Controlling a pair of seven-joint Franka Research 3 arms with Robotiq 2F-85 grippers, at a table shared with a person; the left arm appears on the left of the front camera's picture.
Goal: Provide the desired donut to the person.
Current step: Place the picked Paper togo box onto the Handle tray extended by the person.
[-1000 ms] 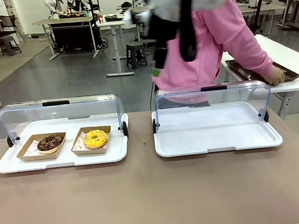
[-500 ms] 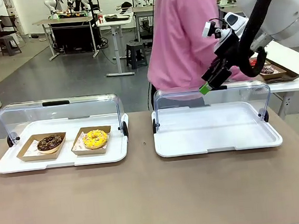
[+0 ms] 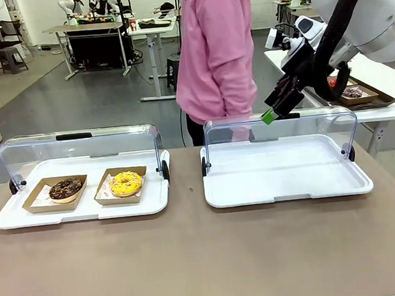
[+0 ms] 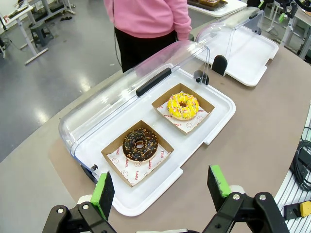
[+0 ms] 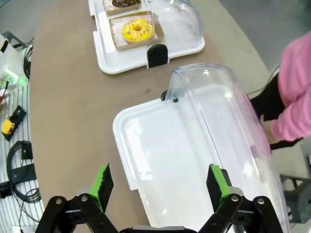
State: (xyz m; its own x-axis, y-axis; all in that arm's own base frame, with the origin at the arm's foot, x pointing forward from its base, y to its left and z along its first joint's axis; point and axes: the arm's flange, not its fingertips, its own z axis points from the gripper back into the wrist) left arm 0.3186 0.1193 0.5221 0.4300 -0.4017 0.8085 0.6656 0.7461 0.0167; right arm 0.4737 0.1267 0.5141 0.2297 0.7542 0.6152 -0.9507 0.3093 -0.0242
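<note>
Well, the donuts look soft and light, so a hard squeeze would likely squash them or smear the icing; it seems safer to pinch the stiff rim of the brown paper tray under each one. The chocolate donut [image 4: 140, 144] is dark with little colored sprinkles, and its tray sits near the left end of the left white tray [image 4: 219, 120]. The yellow donut [image 4: 183, 106] has bright icing with small specks, and it sits just beside the first, nearer that tray's right end. Both rest in front of a lifted clear lid [image 4: 131, 82]. Which one the person [image 3: 216, 55] wants, I cannot tell. The left gripper [image 4: 163, 187] hangs above the table's near edge, jaws wide with nothing in them. The right gripper [image 5: 158, 187] hangs high over the right white tray [image 5: 129, 160], jaws also wide, holding nothing.
</note>
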